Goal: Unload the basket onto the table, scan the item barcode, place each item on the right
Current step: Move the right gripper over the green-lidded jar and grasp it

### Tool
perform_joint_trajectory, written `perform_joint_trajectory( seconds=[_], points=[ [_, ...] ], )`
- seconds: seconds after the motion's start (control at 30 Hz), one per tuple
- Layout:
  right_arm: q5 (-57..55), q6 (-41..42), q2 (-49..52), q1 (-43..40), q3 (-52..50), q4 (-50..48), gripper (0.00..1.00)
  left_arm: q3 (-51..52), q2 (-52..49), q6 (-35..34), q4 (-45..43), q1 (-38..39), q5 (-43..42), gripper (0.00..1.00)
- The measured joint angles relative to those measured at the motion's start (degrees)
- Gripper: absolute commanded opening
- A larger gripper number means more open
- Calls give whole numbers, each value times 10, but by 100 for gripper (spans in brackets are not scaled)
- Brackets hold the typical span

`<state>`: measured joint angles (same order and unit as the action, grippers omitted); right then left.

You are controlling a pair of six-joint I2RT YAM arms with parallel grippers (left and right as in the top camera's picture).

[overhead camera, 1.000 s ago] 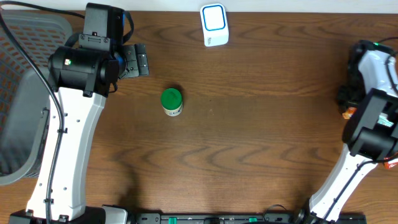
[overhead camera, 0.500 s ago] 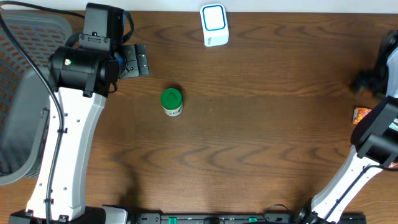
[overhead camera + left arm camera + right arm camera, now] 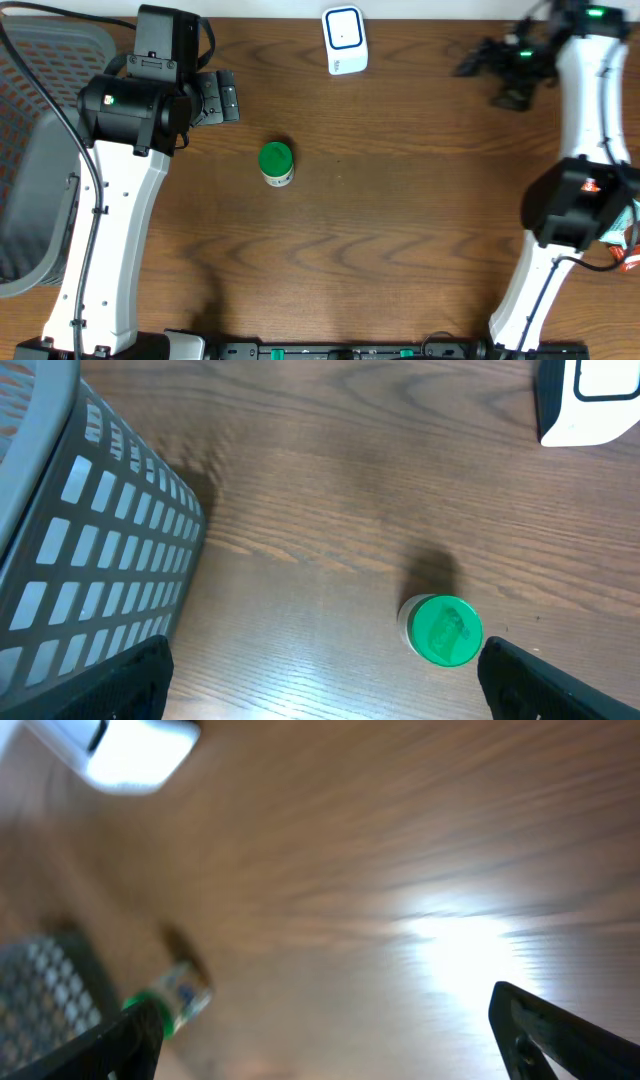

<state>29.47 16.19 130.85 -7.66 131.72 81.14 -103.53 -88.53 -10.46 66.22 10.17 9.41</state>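
The item, a small bottle with a green lid (image 3: 276, 162), stands upright on the brown table, left of centre. A white scanner with a blue-rimmed face (image 3: 344, 40) sits at the back edge. My left gripper (image 3: 227, 97) hangs open behind and to the left of the bottle. The left wrist view shows the bottle (image 3: 445, 630) just inside the right fingertip (image 3: 545, 682), with nothing between the jaws of the gripper (image 3: 320, 695). My right gripper (image 3: 490, 80) is open and empty at the back right, pointing left. Its blurred wrist view shows the bottle (image 3: 165, 1002) and scanner (image 3: 130, 750) far off.
A grey mesh basket (image 3: 40, 150) fills the left edge of the table, close beside the left arm, and shows as a slatted wall (image 3: 90, 550) in the left wrist view. A small orange object (image 3: 630, 262) lies at the right edge.
The right arm has swung from the right edge up to the back right, and its gripper has opened wide. The left arm and the bottle have not moved.
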Motion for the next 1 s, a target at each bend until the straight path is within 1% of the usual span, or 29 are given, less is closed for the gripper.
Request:
perform_joint_trajectory(
  seconds=[0.07,0.17,0.37,0.53,0.63,0.77,1.0],
  points=[
    [18,9,0,54,-11,-4,99,0,0,0,0,0,0,98],
    [12,30,0,116,-12,-37,99,0,0,0,-11,0,0,98],
    [-47,102,0,242,-12,-74,99,0,0,0,-21,0,0,98],
    [-83,123,0,327,-13,-115,99,0,2,0,-4,0,4,98],
    [-114,140,0,365,-13,-132,99,0,15,0,0,0,10,98],
    [-144,158,0,398,-13,-156,99,0,73,0,0,0,14,98],
    [-165,193,2,433,-13,-182,99,0,251,0,8,0,31,98]
  ],
)
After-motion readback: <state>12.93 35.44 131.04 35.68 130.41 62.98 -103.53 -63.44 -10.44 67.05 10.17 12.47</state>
